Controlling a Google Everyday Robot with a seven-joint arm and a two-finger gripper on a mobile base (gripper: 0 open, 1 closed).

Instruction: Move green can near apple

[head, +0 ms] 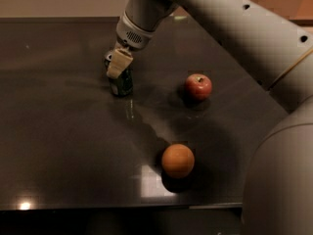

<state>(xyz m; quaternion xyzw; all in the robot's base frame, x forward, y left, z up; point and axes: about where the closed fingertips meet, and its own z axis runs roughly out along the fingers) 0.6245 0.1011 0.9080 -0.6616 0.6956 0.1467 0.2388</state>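
Observation:
The green can (122,83) stands upright on the dark table (58,131), left of centre. My gripper (117,63) comes down from the upper right and is closing around the can's top. One cream finger (119,62) lies across the can's front and the other is hidden behind it. The red apple (198,86) sits on the table to the right of the can, well apart from it.
An orange round fruit (177,160) lies nearer the front edge, below and between the can and the apple. My large grey arm (244,38) spans the upper right, and its base (279,180) fills the right side. The table's front edge (122,205) runs along the bottom.

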